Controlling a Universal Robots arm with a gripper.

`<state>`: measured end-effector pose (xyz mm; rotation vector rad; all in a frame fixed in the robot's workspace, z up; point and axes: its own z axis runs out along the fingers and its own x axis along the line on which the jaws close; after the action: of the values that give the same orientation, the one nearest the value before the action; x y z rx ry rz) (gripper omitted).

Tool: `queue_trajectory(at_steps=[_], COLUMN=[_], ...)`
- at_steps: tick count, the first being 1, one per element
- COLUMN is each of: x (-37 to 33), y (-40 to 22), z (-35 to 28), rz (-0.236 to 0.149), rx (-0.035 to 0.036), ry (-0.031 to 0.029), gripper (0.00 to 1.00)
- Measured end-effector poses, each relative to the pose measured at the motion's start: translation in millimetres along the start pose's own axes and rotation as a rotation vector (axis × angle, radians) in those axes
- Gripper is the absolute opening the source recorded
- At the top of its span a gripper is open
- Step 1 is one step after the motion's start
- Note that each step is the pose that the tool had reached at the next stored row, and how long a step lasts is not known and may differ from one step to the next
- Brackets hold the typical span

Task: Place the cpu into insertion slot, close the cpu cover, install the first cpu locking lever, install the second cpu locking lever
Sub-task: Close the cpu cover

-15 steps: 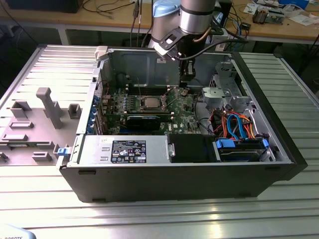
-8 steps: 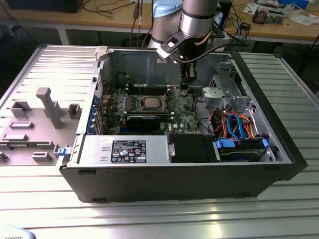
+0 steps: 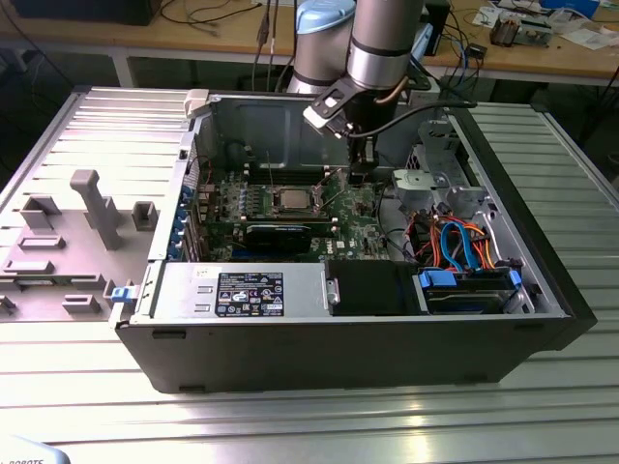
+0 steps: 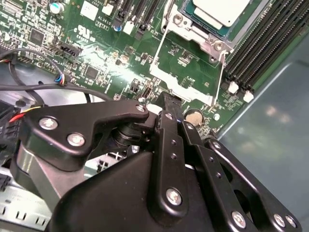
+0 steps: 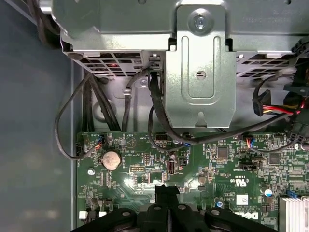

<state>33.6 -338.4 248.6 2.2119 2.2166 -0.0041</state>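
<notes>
**Ana:** Where is the robot's gripper (image 4: 172, 100)?

**Ben:** Down inside the open computer case (image 3: 542, 242). It hangs low over the motherboard (image 5: 212, 169), near the insertion slot (image 3: 290, 189) but off to the exterior view's right of it. In both wrist views the fingers are pressed together with nothing between them.

**Ana:** And the cpu (image 4: 219, 9)?

**Ben:** It sits in the slot, silver top up. The cpu cover (image 4: 206, 39) stands open beside it. A thin wire locking lever (image 4: 159, 46) runs along the side of the socket. Ben can't tell whether it is latched.

**Ana:** So what could go wrong from here?

**Ben:** The fingertips are very near the board. A slightly deep descent would probably scrape the small parts under them, or knock the coin cell (image 5: 111, 159) just beside them.

**Ana:** The wiring too?

**Ben:** Yes. A black cable (image 5: 159, 116) loops over the board's edge close by, and a sideways sweep could snag it.

**Ana:** And the lever itself?

**Ben:** It is thin and likely springy. Closed tips pushing it off-centre might slip off and skid toward the memory slots (image 4: 260, 43). If the cover is not fully down by then, forcing the lever could load the chip unevenly.
</notes>
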Motion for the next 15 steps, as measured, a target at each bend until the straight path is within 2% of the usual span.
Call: queue_trajectory(at_steps=[3,5,15], x=[0.0,0.0,0.0], y=[-1.1,-5.0,-6.4], z=[0.6,0.6,0.6], rz=[0.000,0.000,0.000], rx=[0.0020,0.0021,0.0021], ry=[-0.0001,0.0000,0.0000], gripper=[0.11,0.11,0.11])
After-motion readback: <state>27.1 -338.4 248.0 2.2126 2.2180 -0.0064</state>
